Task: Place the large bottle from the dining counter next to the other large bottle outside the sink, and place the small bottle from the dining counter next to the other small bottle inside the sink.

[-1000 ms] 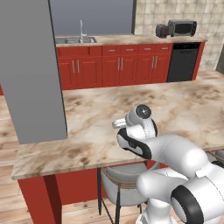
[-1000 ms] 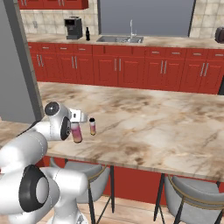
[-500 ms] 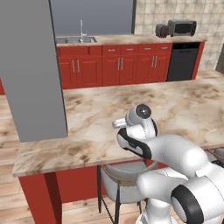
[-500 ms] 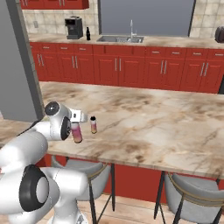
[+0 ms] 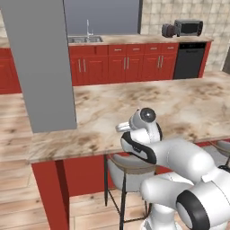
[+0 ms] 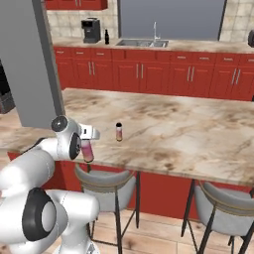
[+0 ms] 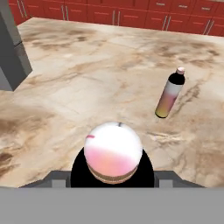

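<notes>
In the hand view I look down on the pink-and-white top of the large bottle [image 7: 113,151], upright between my fingers. My gripper [image 7: 113,176] is shut on it. From the right base view the large bottle [image 6: 88,152] hangs in my gripper [image 6: 87,147] at the near edge of the marble dining counter [image 6: 168,124]. The small bottle [image 6: 118,132] [image 7: 169,94] stands upright on the counter, a short way beyond and to the right of my hand. The sink [image 6: 141,43] [image 5: 83,39] sits in the far counter, with a dark bottle [image 6: 106,36] standing left of it.
A wide grey pillar [image 6: 30,59] [image 5: 42,63] rises from the counter's left end. Bar stools [image 6: 106,181] [image 6: 223,208] stand under the near edge. The far red cabinets carry a coffee machine [image 6: 91,30] and a microwave [image 5: 188,28].
The left base view has shifted a little. The large bottle stays in my grip at the same spot, and the small bottle has not moved.
</notes>
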Robot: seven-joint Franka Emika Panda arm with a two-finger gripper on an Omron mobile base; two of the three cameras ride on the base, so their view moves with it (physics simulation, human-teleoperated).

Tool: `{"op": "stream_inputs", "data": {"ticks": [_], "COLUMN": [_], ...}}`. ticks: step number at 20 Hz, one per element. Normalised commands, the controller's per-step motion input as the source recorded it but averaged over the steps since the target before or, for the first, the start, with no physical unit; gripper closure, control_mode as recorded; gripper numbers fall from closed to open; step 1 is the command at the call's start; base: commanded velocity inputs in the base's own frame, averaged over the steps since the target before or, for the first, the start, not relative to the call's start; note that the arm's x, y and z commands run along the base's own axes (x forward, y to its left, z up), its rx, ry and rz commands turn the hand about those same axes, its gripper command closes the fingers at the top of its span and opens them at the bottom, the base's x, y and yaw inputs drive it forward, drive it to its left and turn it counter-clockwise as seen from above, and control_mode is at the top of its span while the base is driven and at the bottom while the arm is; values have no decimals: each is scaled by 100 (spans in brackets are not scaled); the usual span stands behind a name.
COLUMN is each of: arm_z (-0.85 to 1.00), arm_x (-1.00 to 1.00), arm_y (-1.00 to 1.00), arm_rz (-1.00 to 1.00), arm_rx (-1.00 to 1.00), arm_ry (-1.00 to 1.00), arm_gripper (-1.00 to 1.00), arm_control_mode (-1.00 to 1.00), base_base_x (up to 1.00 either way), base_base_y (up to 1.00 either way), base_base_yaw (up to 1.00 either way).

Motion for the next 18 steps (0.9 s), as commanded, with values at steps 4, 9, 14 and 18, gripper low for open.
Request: {"op": "stream_inputs", "data": {"ticks": [4,9,14,18], "arm_z": [0,0,0,0], "arm_x": [0,0,0,0], "arm_y": [0,0,0,0], "arm_rz": [0,0,0,0], "arm_rx": [0,0,0,0], "arm_ry": [0,0,0,0], "arm_gripper": [100,100,100,100], "arm_control_mode": [100,100,100,100], "base_base_x": [0,0,0,7], "base_base_y": [82,95,92,85], "base_base_yaw": [3,4,4,4]}}
